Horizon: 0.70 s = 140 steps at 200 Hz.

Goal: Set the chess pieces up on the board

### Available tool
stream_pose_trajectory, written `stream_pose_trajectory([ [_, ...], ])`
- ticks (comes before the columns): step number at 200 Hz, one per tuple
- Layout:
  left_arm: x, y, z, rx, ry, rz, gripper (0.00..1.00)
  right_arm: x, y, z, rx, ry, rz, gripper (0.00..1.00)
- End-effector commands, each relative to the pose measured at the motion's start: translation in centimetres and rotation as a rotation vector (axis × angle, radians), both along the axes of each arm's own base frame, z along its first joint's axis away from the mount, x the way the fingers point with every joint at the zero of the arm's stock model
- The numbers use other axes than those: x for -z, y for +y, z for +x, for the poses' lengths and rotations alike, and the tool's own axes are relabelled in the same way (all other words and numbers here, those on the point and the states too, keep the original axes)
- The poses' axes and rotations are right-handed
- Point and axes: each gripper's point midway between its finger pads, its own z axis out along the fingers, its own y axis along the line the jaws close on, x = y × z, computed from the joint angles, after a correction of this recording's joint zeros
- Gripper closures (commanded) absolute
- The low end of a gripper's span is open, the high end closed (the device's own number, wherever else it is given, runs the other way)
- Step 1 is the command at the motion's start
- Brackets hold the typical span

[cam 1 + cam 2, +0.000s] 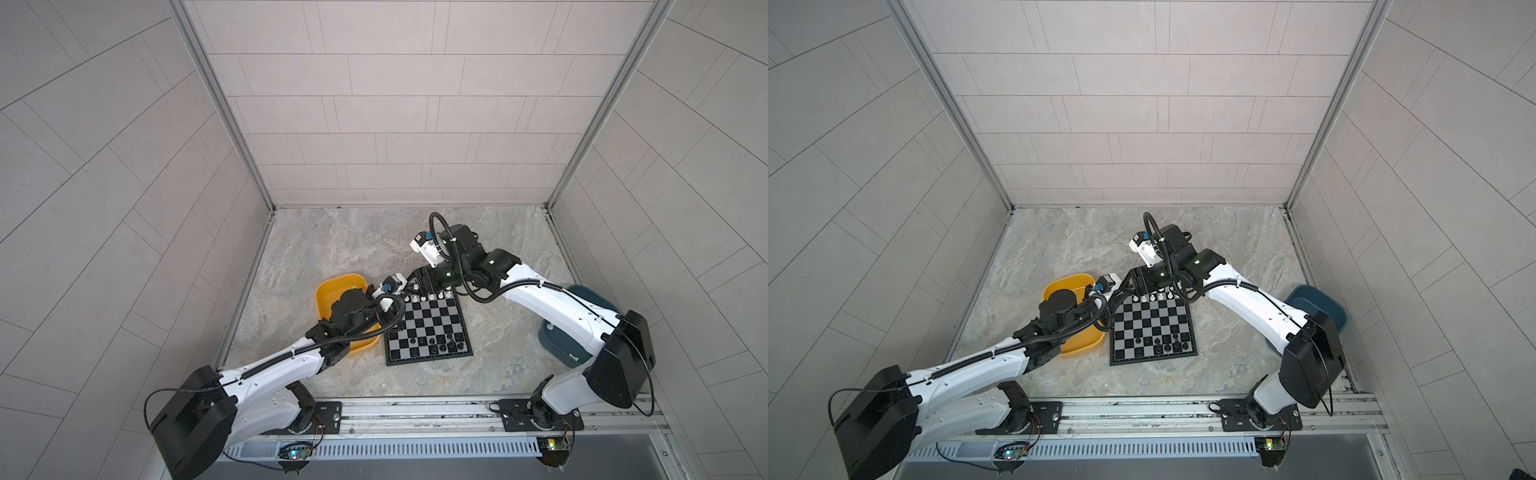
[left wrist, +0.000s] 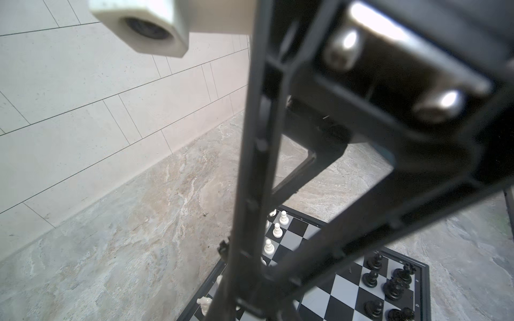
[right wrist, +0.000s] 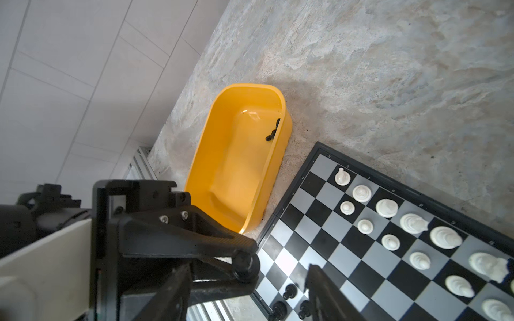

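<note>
The board (image 1: 419, 332) lies mid-table. White chess pieces (image 3: 386, 208) stand in its two far rows, and several black ones (image 1: 442, 341) cluster near its front right. Above the board's far left corner, my left gripper (image 3: 244, 264) is shut on a small black chess piece (image 3: 246, 266). My right gripper (image 3: 244, 297) faces it, jaws apart on either side of that piece without touching it. In the left wrist view the meeting grippers are a dark blur over the board (image 2: 345, 289). Both grippers meet in a top view at the left gripper (image 1: 405, 291) and right gripper (image 1: 413, 284).
A yellow tray (image 3: 250, 87) sits against the board's left edge with one black piece (image 3: 274, 130) lying inside. A dark blue bin (image 1: 590, 297) stands at the right, partly under the right arm. Tiled walls enclose the table on three sides.
</note>
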Motion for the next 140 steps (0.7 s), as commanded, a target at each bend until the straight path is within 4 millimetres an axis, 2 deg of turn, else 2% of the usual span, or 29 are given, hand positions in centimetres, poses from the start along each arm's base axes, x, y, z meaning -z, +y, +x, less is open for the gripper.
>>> stream_pose_trajectory([
  [1,-1.4,-0.6,-0.2,0.028,-0.038,-0.041,0.82,-0.4,0.4,0.0,-0.023,-0.012,-0.011,0.41],
  [109,-1.1,-1.1,-0.9,0.057,-0.032,-0.038,0.82,0.9,1.0,0.4,-0.04,0.003,-0.047,0.8],
  [140,-1.1,-1.0,-0.9,0.05,-0.034,-0.041,0.81,1.0,1.0,0.3,-0.04,0.012,-0.044,0.87],
])
